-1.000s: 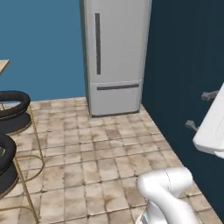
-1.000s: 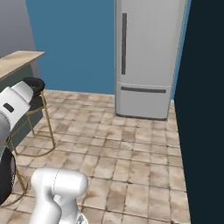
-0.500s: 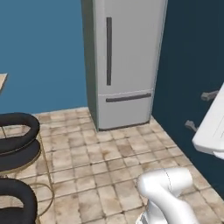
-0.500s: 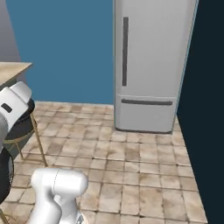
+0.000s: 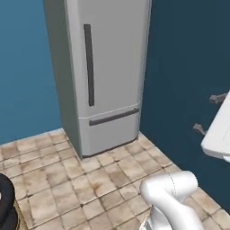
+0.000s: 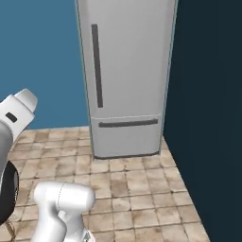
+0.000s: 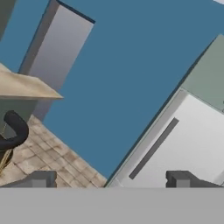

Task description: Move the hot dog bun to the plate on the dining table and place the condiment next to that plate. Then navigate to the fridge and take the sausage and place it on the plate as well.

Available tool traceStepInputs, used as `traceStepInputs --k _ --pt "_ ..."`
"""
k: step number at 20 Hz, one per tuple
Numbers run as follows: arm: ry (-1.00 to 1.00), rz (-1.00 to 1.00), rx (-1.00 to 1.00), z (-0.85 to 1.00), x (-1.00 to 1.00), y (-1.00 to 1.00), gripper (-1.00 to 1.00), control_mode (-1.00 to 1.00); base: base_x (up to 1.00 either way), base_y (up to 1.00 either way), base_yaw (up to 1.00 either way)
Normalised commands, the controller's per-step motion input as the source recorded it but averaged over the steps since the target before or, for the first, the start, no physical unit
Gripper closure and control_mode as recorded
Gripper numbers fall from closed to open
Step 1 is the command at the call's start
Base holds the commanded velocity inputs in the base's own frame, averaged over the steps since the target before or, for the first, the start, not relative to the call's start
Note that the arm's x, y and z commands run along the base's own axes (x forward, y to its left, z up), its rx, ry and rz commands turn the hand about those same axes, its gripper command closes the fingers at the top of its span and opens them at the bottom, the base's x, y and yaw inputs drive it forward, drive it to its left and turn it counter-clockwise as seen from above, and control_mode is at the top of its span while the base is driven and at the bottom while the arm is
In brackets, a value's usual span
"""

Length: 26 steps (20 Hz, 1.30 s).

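The tall grey fridge (image 5: 103, 76) stands straight ahead with both doors shut, a long dark handle on the upper door and a bar handle on the lower one. The right base view shows the fridge (image 6: 125, 75) against the blue wall. In the hand view my gripper (image 7: 113, 179) is open, its two dark fingertips (image 7: 41, 178) wide apart with nothing between them, and the fridge (image 7: 183, 144) lies tilted at the right. A corner of the dining table (image 7: 22, 89) shows at the left. The hot dog bun, plate, condiment and sausage are out of view.
A black stool (image 5: 4, 206) sits at the lower left on the tiled floor; the hand view shows the stool (image 7: 13, 131) under the table corner. A dark blue wall (image 6: 208, 118) flanks the fridge on the right. My white gripper hand juts in at the right edge.
The whole picture has shifted: the base has driven closer to the fridge, which now looks larger and nearer. The stools have slid towards the left edge. The gripper's opening is unchanged.
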Motion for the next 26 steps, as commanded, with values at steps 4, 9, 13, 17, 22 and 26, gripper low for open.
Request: traceStepInputs --k 4,9,13,17,22,26 --pt "0.0 0.0 0.0 0.0 0.0 0.0 -1.0 1.0 0.71 0.52 -0.39" --pt "0.0 0.0 0.0 0.0 0.0 0.0 -1.0 1.0 0.29 0.53 -0.26" --pt "0.0 0.0 0.0 0.0 0.0 0.0 -1.0 1.0 -0.07 0.44 -0.21" --pt "0.0 0.0 0.0 0.0 0.0 0.0 -1.0 1.0 0.0 0.53 -0.14" --pt "0.0 0.0 0.0 0.0 0.0 0.0 -1.0 1.0 0.95 0.37 0.04" --pt "0.0 0.0 0.0 0.0 0.0 0.0 -1.0 1.0 0.66 0.04 0.09"
